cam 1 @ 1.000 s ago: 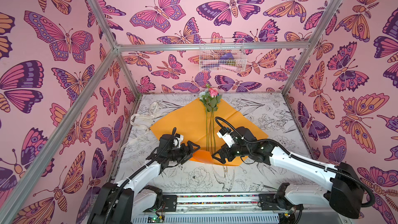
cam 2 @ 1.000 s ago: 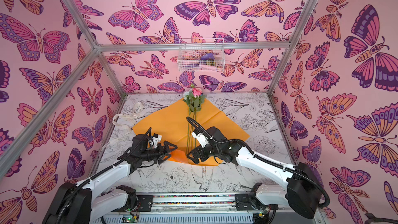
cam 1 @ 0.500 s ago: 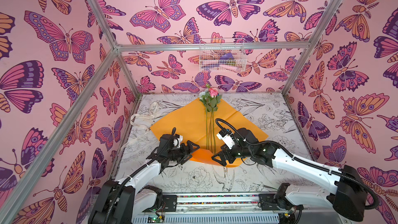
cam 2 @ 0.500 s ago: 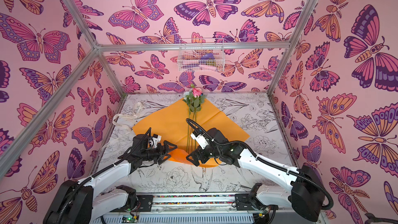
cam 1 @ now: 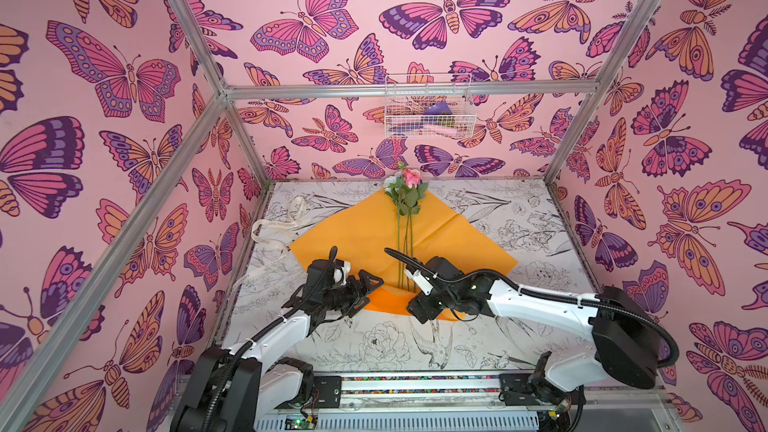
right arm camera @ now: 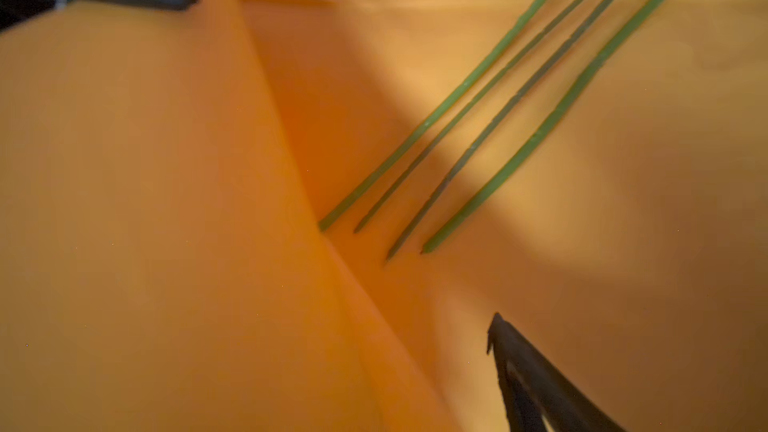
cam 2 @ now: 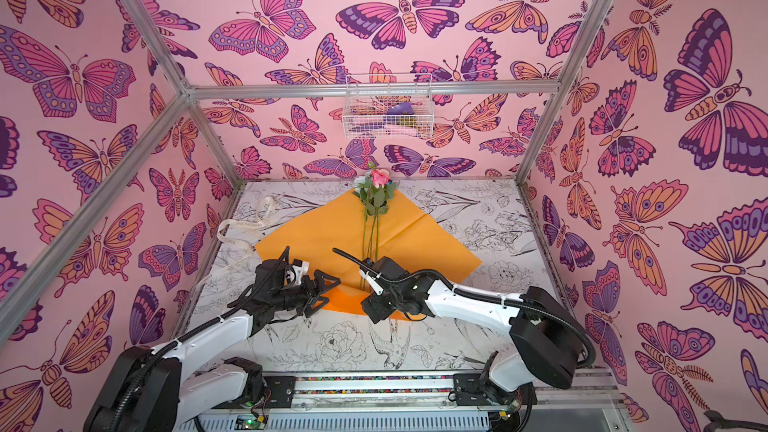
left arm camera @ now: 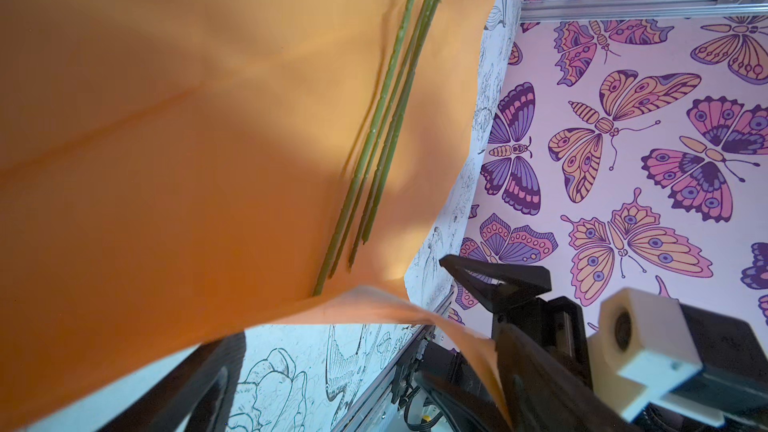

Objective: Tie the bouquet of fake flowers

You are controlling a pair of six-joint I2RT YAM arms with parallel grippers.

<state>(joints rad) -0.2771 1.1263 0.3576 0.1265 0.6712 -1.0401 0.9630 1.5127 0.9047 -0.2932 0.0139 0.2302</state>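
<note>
Our bouquet of fake flowers (cam 1: 405, 218) lies along the middle of the orange sheet (cam 1: 457, 251), light and floppy. The left end effector (cam 1: 374, 293) and right end effector (right arm camera: 345, 155) stand spread at its near corner; we'd pinch the thin stems (right arm camera: 519, 97) low.

Bouquet of fake flowers (cam 1: 405, 201): pink and white blooms, green stems, orange paper (cam 1: 357, 238); bench (cam 1: 519, 209) white with black line-drawn flowers; walls (cam 1: 415, 56) pink with purple-orange butterflies

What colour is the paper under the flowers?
Bright orange paper, plain with no pattern; clearest in a top view.
</note>
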